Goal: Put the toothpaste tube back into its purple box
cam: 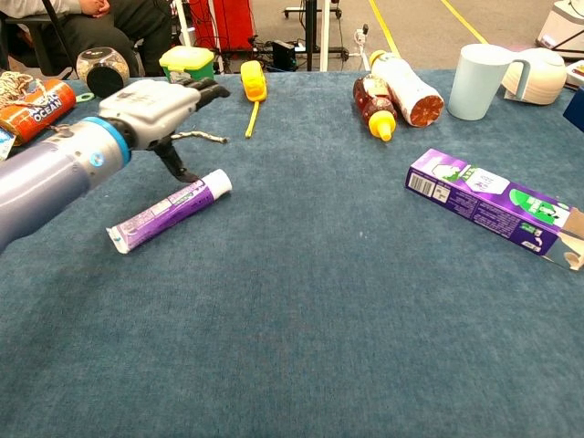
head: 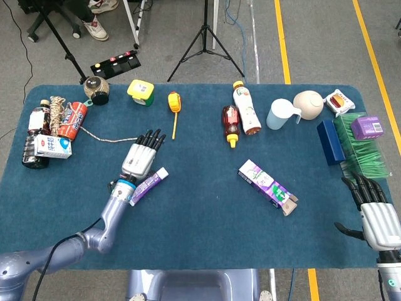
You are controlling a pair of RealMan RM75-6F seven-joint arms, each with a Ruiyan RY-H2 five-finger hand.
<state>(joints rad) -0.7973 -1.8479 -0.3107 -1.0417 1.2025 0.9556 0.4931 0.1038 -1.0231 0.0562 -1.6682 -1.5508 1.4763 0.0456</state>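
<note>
- The red can (cam: 36, 105) at the far left of the tabletop (cam: 301, 328) shows white capitals reading "OCEAN" in the chest view.
- The toothpaste tube (cam: 167, 211) carries lines of print, too small to read.
- The purple box (cam: 493, 209) has white panels with print and a barcode at one end; none of it can be made out.
- Labels on the two lying bottles (cam: 401, 87) are unreadable.
</note>
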